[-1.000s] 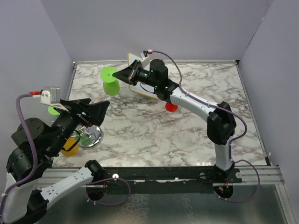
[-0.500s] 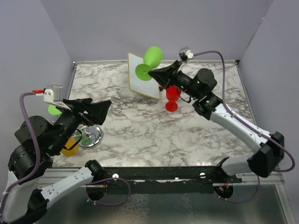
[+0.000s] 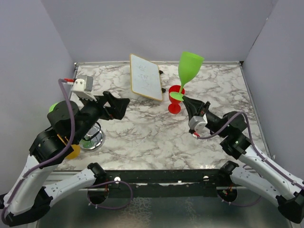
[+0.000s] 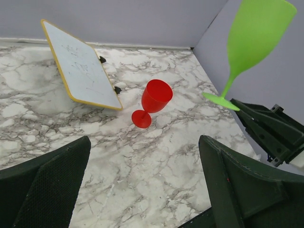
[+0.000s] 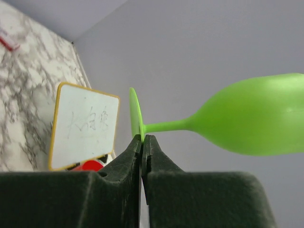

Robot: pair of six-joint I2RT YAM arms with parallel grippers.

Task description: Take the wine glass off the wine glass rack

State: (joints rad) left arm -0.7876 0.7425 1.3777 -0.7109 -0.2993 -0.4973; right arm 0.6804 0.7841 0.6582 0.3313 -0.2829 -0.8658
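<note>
Your right gripper (image 3: 186,101) is pinching the edge of the green wine glass (image 3: 190,66) foot, jaws closed tight on it. It is holding the glass in the air, bowl up and slightly tilted, over the right half of the marble table (image 3: 142,128). The wine glass rack (image 3: 91,138) is sitting well apart at the left edge. Your left gripper (image 3: 117,102) is hanging spread wide, holding nothing. 1 red glass (image 3: 175,98) is standing just beside the white board (image 3: 146,77).
</note>
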